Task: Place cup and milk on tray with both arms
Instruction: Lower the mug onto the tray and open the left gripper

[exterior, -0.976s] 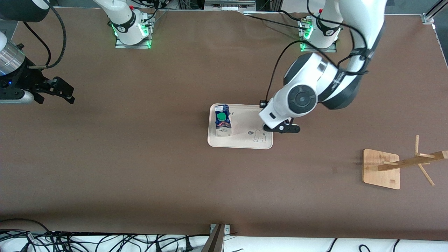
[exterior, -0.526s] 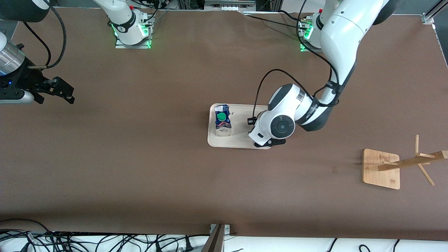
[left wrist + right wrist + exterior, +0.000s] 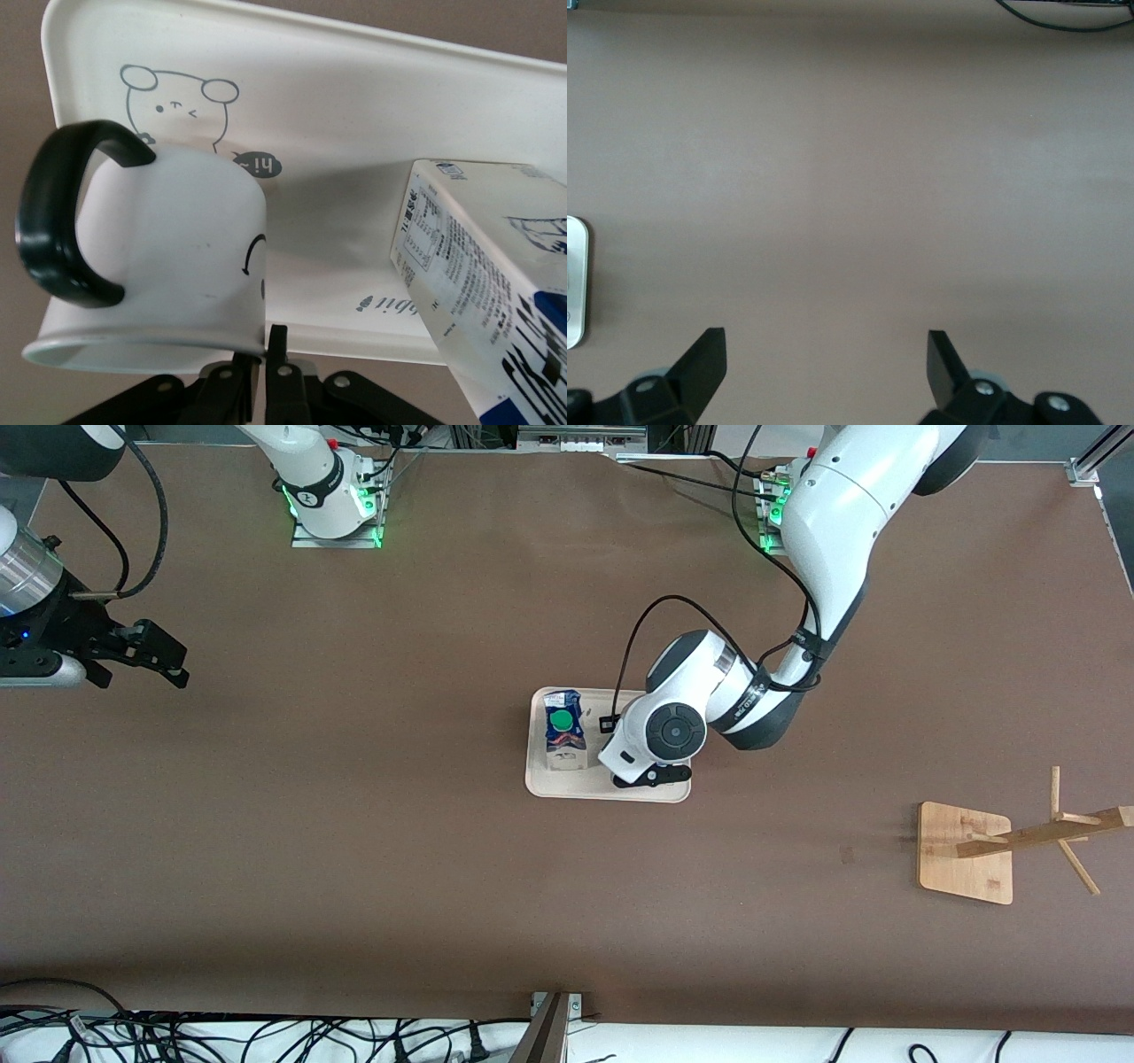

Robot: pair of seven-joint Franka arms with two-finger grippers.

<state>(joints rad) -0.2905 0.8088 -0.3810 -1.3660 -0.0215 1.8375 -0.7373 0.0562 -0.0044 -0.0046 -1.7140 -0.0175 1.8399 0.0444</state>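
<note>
1. One white cup (image 3: 168, 257) with a black handle and part of a smiley face on its side is pinched at its rim between the closed fingers of the left gripper (image 3: 259, 372). It hangs over the tray; the wrist view does not show whether it touches the tray floor.
2. One milk carton (image 3: 563, 729), blue and white with a green cap, stands on the tray at the end toward the right arm, close beside the cup.
3. One cream tray (image 3: 576, 786) with a rabbit drawing lies near the middle of the brown table (image 3: 354, 850).
4. The left arm reaches from its base, bends at the elbow, and points its wrist down over the tray's end toward the left arm.
5. The right gripper (image 3: 151, 657) waits over the table at the right arm's end, its fingers spread wide apart and holding nothing.
6. One wooden rack (image 3: 992, 849) with a square base stands toward the left arm's end, nearer the front camera than the tray.
</note>
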